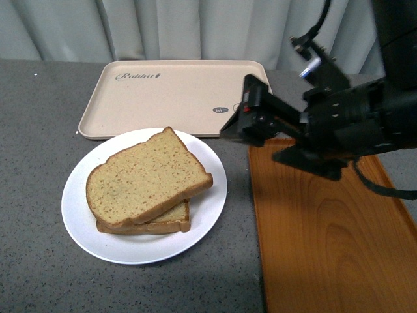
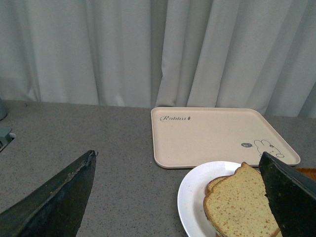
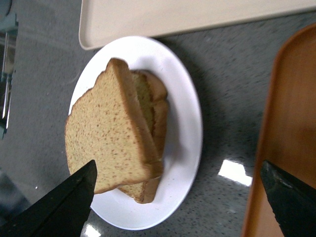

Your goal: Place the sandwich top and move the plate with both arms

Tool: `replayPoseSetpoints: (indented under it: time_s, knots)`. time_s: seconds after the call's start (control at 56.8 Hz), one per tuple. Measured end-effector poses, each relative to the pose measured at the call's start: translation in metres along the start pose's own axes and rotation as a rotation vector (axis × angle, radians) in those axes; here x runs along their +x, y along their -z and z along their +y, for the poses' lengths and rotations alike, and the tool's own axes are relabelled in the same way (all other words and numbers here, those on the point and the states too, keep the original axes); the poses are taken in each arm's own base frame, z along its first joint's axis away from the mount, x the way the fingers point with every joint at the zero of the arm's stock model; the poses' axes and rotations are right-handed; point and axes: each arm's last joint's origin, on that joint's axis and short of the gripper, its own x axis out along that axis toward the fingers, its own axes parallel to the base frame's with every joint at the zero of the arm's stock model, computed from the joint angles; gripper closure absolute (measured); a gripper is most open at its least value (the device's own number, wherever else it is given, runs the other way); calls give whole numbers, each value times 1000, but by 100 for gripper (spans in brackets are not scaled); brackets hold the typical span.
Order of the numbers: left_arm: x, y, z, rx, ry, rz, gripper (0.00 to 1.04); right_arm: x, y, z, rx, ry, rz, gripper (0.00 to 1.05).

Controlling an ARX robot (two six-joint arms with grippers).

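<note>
Orange wood-grain tray (image 1: 326,235) lies nearest our body camera, under the right arm. The right gripper (image 1: 242,116) hangs above the far corner of that tray. Its fingers (image 3: 64,207) are spread wide with nothing between them.

Below that gripper and off toward our left arm's side sits the plate (image 1: 85,222) on the grey counter (image 1: 32,130). On the plate, the sandwich top (image 1: 146,179) rests on a lower slice (image 1: 172,218). It is turned askew, so one corner overhangs and the lower crust shows on the side toward the right gripper. We cannot see any filling between the slices.

The left gripper (image 2: 177,155) is also spread and empty. It is high over the counter, with the plate ahead of it toward its right-hand finger. The beige rabbit tray (image 2: 217,133) is farther ahead, beyond the plate, and neither gripper touches anything.

We judge the bread step finished, since the top slice already lies on the stack and both grippers are free. The plate move is the step in hand.

Next, each gripper should come down to the rim on its own side, clear of the bread. Both should close on the thin edge together, then lift level so the skewed slice does not slide. Where the plate should go, we cannot tell.
</note>
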Motion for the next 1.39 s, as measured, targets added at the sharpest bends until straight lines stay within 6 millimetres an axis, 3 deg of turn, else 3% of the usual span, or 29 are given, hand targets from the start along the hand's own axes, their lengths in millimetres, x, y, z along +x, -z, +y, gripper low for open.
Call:
replayPoseSetpoints:
  time_s: [0.176, 0.335, 0.423, 0.528, 0.599, 0.705, 0.793, 1.004, 1.391]
  knots:
    - [0, 0, 0, 0, 0, 0, 6, -49, 12, -8, -108, 231, -153, 9]
    - [0, 0, 0, 0, 0, 0, 6, -103, 37, -15, -245, 491, -391, 9]
    - [0, 0, 0, 0, 0, 0, 6, -120, 50, -16, -319, 573, -504, 9]
    - [0, 0, 0, 0, 0, 0, 6, -124, 62, -22, -380, 599, -693, 19]
    - [0, 0, 0, 0, 0, -2, 6, -132, 75, -26, -420, 572, -836, 34]
    - [0, 0, 0, 0, 0, 0, 6, -152, 73, -18, -445, 553, -940, 51]
    - [0, 0, 0, 0, 0, 0, 6, -165, 80, -15, -455, 546, -976, 69]
    - [0, 0, 0, 0, 0, 0, 6, -175, 95, -18, -456, 550, -960, 104]
    - [0, 0, 0, 0, 0, 0, 6, -194, 113, -21, -456, 551, -967, 104]
